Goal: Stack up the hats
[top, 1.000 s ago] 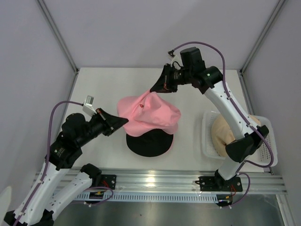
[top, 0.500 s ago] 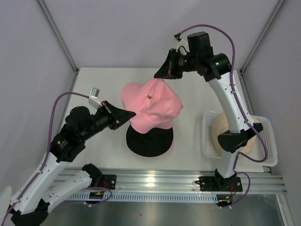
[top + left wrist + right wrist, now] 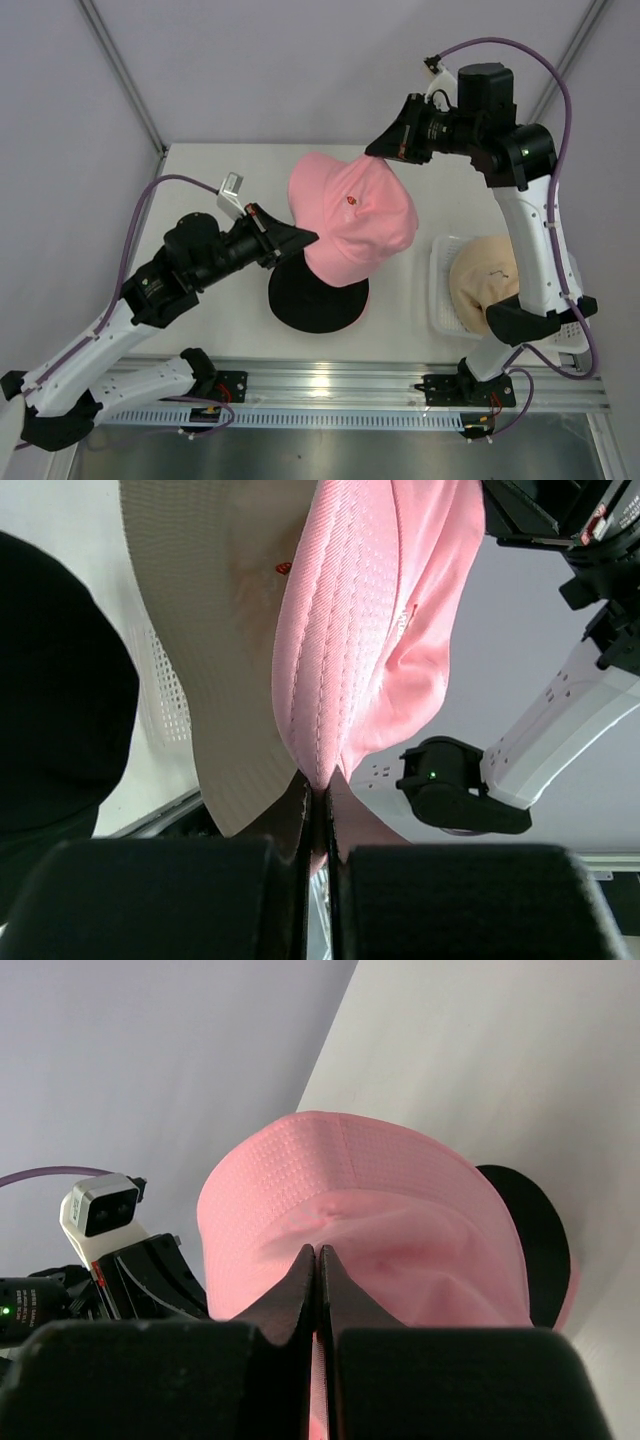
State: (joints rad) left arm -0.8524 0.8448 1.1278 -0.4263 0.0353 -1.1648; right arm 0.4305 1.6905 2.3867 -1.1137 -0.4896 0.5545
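A pink hat (image 3: 352,225) hangs in the air between both arms, above a black hat (image 3: 318,300) that lies flat on the table. My left gripper (image 3: 305,236) is shut on the pink hat's left brim edge (image 3: 330,680). At the far edge of the same hat (image 3: 340,1220), my right gripper (image 3: 375,152) is also shut on the fabric. A beige hat (image 3: 485,283) with a small dark stitched mark sits in the white basket (image 3: 440,300) at the right. Part of the black hat (image 3: 535,1240) shows behind the pink one in the right wrist view.
The white perforated basket stands by the right arm's base. Grey walls and metal frame posts (image 3: 125,75) close in the table on three sides. A metal rail (image 3: 350,385) runs along the near edge.
Both grippers have lifted the pink hat higher and carried it to the right, toward the basket. The black hat and the beige hat have not moved.
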